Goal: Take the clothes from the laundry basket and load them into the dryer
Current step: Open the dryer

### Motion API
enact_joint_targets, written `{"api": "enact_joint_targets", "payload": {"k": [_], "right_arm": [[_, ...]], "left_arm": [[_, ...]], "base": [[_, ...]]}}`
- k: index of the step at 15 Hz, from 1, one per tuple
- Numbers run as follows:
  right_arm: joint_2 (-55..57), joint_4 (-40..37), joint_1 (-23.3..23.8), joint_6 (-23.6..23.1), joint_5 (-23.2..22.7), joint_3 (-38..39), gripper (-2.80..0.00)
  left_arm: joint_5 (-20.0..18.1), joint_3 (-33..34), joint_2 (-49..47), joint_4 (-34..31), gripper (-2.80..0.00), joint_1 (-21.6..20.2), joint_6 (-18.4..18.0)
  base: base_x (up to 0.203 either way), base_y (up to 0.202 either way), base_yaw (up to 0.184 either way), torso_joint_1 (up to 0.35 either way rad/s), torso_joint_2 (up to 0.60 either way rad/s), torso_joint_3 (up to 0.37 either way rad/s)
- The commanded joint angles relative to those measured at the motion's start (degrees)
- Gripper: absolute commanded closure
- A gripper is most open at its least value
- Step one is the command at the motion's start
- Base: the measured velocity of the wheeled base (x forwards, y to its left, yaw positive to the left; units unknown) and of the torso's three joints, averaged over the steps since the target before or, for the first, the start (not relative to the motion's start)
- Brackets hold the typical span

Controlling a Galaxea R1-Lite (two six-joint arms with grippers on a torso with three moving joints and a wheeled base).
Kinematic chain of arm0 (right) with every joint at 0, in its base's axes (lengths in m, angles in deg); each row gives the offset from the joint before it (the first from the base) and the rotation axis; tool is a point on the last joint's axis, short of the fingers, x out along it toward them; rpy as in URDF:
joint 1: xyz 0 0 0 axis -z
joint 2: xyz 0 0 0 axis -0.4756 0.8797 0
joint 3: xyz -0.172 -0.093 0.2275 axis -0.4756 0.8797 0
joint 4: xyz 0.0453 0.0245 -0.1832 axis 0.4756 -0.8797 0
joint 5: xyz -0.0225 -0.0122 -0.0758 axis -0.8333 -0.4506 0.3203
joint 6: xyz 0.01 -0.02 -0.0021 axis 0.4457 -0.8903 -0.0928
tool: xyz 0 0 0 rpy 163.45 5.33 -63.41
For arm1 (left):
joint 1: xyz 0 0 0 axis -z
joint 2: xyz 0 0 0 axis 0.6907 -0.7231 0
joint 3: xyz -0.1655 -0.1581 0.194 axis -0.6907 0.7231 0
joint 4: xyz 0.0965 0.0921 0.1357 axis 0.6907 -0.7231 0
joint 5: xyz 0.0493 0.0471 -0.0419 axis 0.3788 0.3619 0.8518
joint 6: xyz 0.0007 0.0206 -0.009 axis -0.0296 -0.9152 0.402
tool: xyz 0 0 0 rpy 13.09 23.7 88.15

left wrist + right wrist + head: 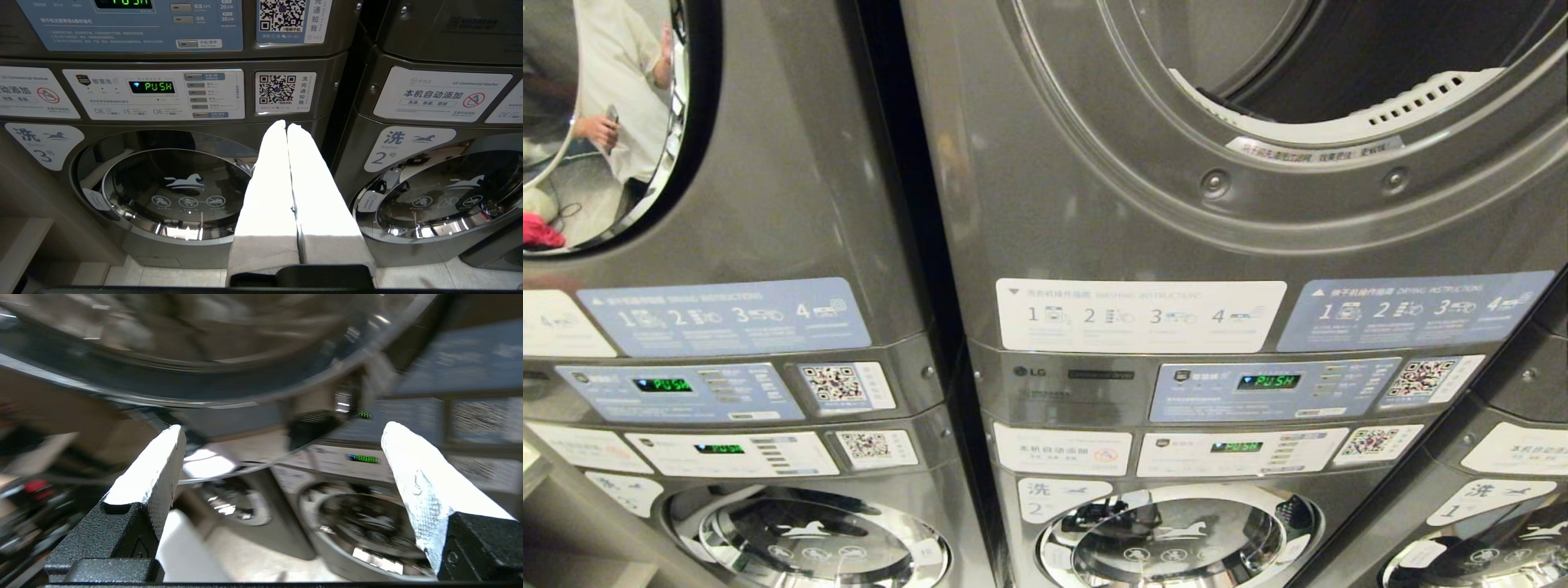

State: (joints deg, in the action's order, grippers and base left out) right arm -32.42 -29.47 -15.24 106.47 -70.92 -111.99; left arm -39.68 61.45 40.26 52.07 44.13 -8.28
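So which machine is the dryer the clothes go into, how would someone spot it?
Find the middle stack of grey machines. The dryer is its upper unit, above the LG control panel. Its round opening shows a dark drum, while the washers below have shut glass doors.

Your head camera sits close, facing the stacked machines' control panels [1270, 384]; both wrist cameras look from lower at the washer doors [179, 192].

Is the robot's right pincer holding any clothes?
No, in the right wrist view the right pincer stands wide open, its two white fingers far apart with nothing between them.
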Motion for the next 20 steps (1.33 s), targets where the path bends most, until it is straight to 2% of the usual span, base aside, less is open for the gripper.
{"api": "enact_joint_targets", "payload": {"k": [1,3,5,9,13,15,17,20], "right_arm": [[-2.2,5.2,1.8,-0.3,5.3,9.1,-2.8],[-2.6,14.8,4.3,-2.7,6.6,18.5,-2.8],[-3.6,18.3,5.0,-4.3,6.1,23.2,-2.8],[-6.1,21.9,-2.9,-4.5,5.9,30.8,-2.8],[-8.1,22.0,-6.6,-4.3,5.3,37.1,-2.8],[-7.5,24.7,-6.7,-4.2,5.7,43.1,-2.8],[-4.5,30.4,-5.6,-4.4,6.7,50.7,-2.8],[-0.2,35.3,-1.7,-3.4,7.8,54.5,-2.8]], "left_arm": [[0.0,0.0,0.1,0.0,0.0,0.0,0.0],[0.1,0.0,0.1,0.0,0.0,0.0,0.0],[0.0,0.0,0.1,0.0,0.0,0.0,0.0],[0.0,0.0,0.1,0.0,0.0,0.0,0.0],[0.1,0.0,0.1,0.0,0.0,0.0,0.0],[0.0,0.0,0.1,0.0,0.0,0.0,0.0],[0.1,0.0,0.1,0.0,0.0,0.0,0.0],[0.1,0.0,0.1,0.0,0.0,0.0,0.0]], "base": [[0.0,0.0,0.0,0.0,0.0,0.0],[0.0,0.0,0.0,0.0,0.0,0.0],[0.0,0.0,0.0,0.0,0.0,0.0],[0.0,0.0,0.0,0.0,0.0,0.0],[0.0,0.0,0.0,0.0,0.0,0.0],[0.0,0.0,0.0,0.0,0.0,0.0],[0.0,0.0,0.0,0.0,0.0,0.0],[0.0,0.0,0.0,0.0,0.0,0.0]]}}
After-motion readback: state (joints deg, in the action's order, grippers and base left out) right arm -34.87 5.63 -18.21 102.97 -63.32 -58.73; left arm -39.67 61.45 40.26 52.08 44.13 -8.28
